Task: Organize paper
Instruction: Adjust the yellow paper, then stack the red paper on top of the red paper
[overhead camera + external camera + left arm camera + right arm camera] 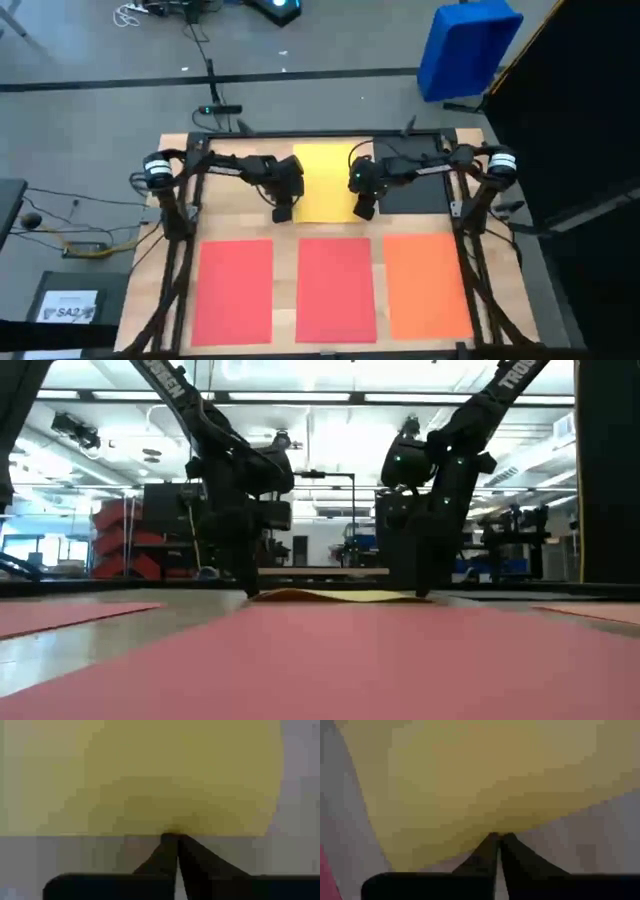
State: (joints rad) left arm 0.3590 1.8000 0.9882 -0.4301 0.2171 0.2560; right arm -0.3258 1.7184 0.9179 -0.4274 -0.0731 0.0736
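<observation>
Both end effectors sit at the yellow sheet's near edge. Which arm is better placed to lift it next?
Neither clearly. The left end effector pinches the yellow sheet at its near left corner, the right end effector at its near right corner, both shut on the edge, so a two-arm lift looks likeliest.

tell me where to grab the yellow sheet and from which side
Take the yellow sheet by its near edge, at the two corners, coming down from above. It lies flat and thin on the table, so only an edge offers a pinch. The left gripper and right gripper are shut on those corners, and the low view shows that edge bowing up slightly between them.
</observation>
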